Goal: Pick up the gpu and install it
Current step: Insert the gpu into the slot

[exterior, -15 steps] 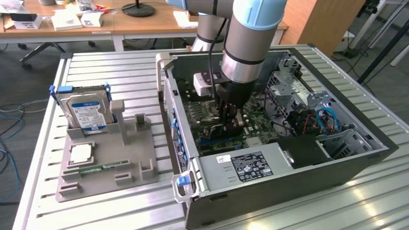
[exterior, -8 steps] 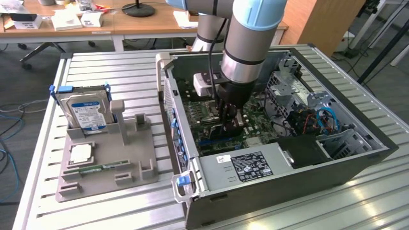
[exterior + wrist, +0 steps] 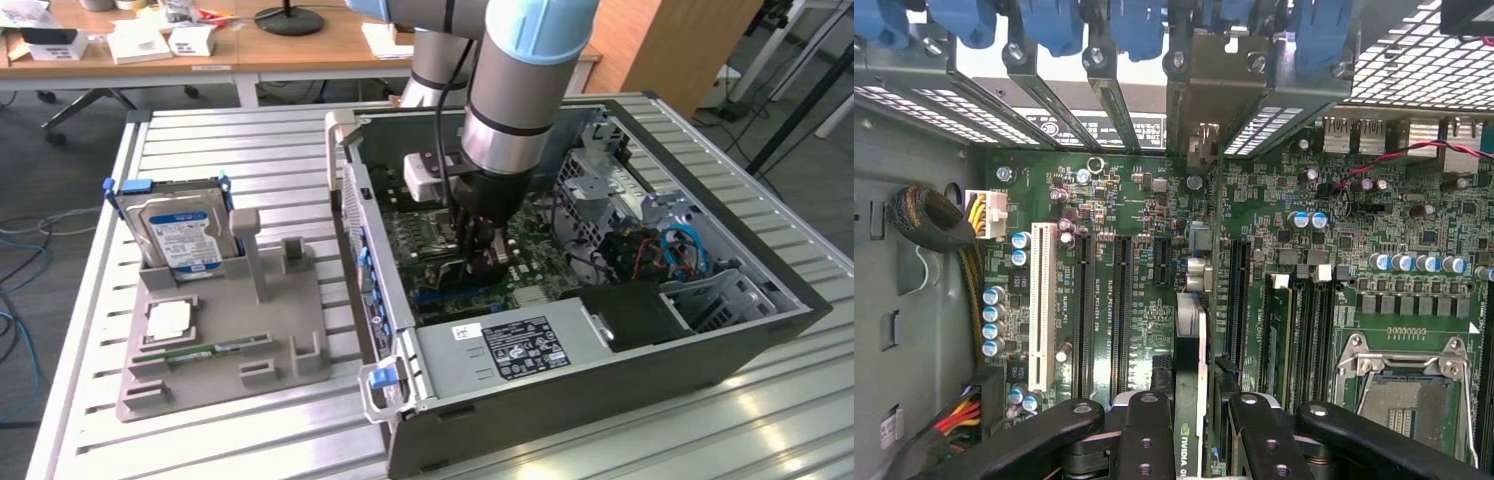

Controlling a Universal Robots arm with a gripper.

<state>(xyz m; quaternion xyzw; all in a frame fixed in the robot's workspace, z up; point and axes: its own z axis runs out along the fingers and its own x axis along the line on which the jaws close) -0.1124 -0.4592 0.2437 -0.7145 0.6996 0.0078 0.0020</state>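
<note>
My gripper (image 3: 481, 250) reaches down into the open computer case (image 3: 400, 400), low over the green motherboard (image 3: 534, 245). In the wrist view the gpu (image 3: 1191, 330) appears edge-on as a thin card with a green-and-white label, running from between my fingers (image 3: 1144, 440) to its pale metal bracket (image 3: 1199, 140) at the case's rear slots. The gripper (image 3: 1192, 445) is shut on the gpu, one black finger on each side. The card stands upright along a long dark expansion slot of the motherboard (image 3: 1134, 290). How deep it sits in that slot is hidden.
On the exterior view's left, a grey fixture (image 3: 267, 330) holds a silver hard drive (image 3: 180, 235), a square processor (image 3: 170, 318) and a green memory stick (image 3: 200, 352). Inside the case are the power supply (image 3: 527, 345), drive cage cables (image 3: 667, 250), a cable bundle (image 3: 929, 220) and the processor socket (image 3: 1409, 390).
</note>
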